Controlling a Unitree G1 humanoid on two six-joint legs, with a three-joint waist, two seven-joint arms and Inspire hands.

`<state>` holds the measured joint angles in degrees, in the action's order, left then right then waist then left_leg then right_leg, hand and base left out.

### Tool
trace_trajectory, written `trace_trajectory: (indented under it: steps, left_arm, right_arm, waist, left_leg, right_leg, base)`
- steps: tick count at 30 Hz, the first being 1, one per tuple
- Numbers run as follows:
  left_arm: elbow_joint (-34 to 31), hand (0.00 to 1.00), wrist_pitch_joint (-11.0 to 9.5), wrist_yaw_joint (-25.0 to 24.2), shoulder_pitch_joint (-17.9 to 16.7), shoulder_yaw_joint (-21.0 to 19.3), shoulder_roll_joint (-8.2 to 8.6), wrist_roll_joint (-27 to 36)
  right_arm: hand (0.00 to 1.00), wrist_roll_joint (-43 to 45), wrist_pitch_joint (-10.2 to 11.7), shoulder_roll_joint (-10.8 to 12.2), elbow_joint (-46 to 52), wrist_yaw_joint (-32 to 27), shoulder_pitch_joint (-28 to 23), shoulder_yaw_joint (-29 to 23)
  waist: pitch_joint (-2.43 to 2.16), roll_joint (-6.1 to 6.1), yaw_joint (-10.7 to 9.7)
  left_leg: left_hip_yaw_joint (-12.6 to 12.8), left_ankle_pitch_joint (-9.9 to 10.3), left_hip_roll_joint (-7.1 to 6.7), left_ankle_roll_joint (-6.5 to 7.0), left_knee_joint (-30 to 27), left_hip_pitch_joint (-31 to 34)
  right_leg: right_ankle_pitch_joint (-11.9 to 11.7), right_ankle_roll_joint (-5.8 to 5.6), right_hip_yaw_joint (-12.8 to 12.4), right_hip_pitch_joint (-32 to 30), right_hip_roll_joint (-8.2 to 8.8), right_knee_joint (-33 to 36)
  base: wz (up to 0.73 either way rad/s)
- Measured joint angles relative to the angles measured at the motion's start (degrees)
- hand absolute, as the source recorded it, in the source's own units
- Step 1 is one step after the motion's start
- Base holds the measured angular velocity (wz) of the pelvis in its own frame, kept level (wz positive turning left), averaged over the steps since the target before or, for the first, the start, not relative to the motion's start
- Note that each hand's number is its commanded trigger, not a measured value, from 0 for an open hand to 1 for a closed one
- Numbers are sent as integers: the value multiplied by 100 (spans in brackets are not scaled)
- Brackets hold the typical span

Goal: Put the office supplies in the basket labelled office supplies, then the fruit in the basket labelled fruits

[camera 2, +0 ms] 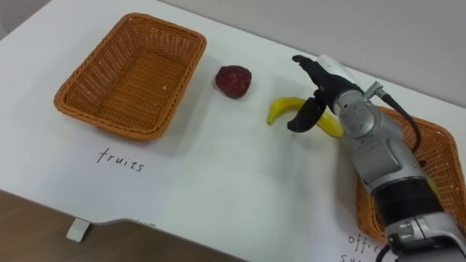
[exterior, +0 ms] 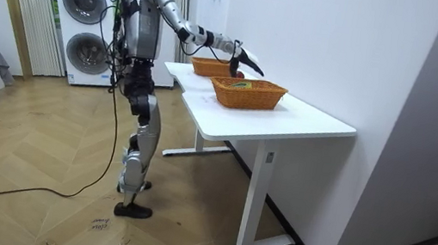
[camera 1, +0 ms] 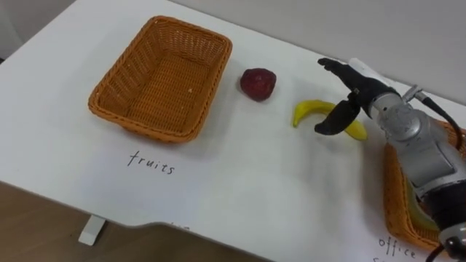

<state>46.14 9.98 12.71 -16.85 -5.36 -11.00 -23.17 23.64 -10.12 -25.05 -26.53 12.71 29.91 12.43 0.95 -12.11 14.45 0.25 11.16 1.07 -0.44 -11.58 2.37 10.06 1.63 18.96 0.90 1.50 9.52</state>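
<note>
A yellow banana (camera 1: 309,109) lies on the white table (camera 1: 240,182), right of a dark red fruit (camera 1: 258,83). My right hand (camera 1: 355,93) hovers just over the banana's right half, open, with fingers stretched forward and the thumb hanging down in front of the fruit. It hides part of the banana. The empty wicker basket (camera 1: 145,125) labelled for fruits stands at the far left. A second wicker basket (camera 1: 395,200), labelled for office things, sits at the right edge, mostly covered by my forearm.
The table's near edge (camera 1: 145,225) runs along the bottom left, with wooden floor below. In the room view I stand at the table's long side, arm reaching over the two baskets (exterior: 247,94). Washing machines (exterior: 86,24) stand behind.
</note>
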Motion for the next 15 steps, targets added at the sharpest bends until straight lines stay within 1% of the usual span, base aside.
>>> trace_trajectory:
  steps: [7,9,15]
  left_arm:
    - [12,0,-20,-58,28,4,-15,-2]
    - [57,0,-29,-72,82,5,-38,-2]
    - [82,0,-45,-72,202,10,-109,-4]
  right_arm:
    - [0,228,1,0,-27,0,1,29]
    - [0,417,2,0,-58,-1,1,72]
    - [0,626,2,0,-177,-2,8,162]
  waist:
    - [2,-3,12]
    - [6,-2,18]
    - [9,-10,17]
  left_leg:
    - [-2,-9,-7,5,-8,2]
    - [-10,-9,-9,6,-10,10]
    - [-54,-12,-23,10,-13,123]
  right_leg:
    - [0,0,23,9,8,9]
    - [0,0,28,12,8,10]
    - [0,0,97,-58,20,15]
  base:
    - [0]
    - [0]
    - [4]
